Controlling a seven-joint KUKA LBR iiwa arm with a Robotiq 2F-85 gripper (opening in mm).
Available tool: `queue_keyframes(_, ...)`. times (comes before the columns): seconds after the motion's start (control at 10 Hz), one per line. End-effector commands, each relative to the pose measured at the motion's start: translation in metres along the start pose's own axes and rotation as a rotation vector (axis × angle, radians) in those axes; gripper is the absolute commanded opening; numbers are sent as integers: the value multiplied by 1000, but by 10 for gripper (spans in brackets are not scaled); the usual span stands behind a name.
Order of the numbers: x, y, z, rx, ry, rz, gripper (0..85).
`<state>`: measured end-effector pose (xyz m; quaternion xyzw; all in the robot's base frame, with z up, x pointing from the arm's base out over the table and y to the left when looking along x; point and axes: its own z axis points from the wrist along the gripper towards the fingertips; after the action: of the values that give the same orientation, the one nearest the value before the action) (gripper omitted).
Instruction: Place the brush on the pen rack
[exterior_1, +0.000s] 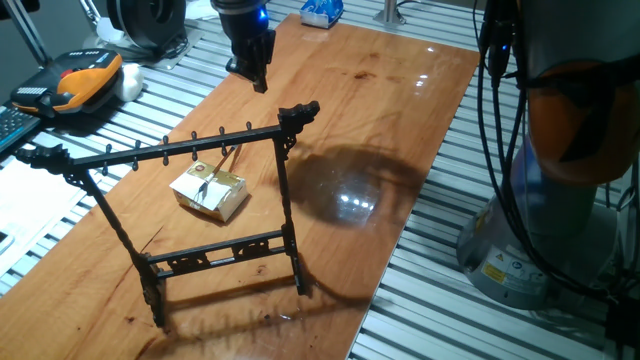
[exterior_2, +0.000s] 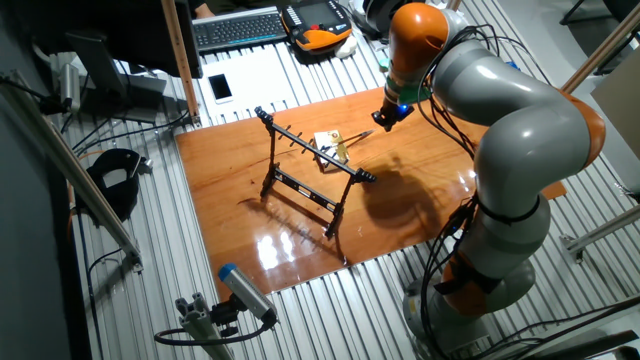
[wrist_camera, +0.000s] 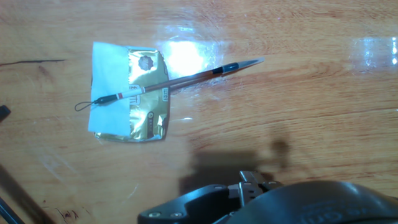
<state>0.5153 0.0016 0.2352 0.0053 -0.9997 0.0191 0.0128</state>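
Note:
The brush (wrist_camera: 180, 79) lies slanted across a small gold-and-white box (wrist_camera: 134, 93), with its pointed tip on the wood and its cord loop at the left. It also shows just behind the rack, on the box. The pen rack (exterior_1: 190, 148) stands upright on the wooden board, black, with hooks along its top bar; nothing hangs on it. My gripper (exterior_1: 260, 82) hovers above the board beyond the box and holds nothing. From the other side the gripper (exterior_2: 380, 120) is right of the brush. Its fingertips are visible in the hand view.
The wooden board (exterior_1: 400, 110) lies on a slatted metal table. An orange-and-black device (exterior_1: 85, 80) sits at the far left, a blue item (exterior_1: 322, 12) at the back. A keyboard (exterior_2: 240, 28) and a white phone (exterior_2: 220, 87) lie beyond the board.

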Motion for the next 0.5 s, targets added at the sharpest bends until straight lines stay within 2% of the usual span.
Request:
queue_keyframes(0.0,0,0,1,0,0,0,0)
queue_keyframes(0.4,-3,1,5,-6,0,3,0)
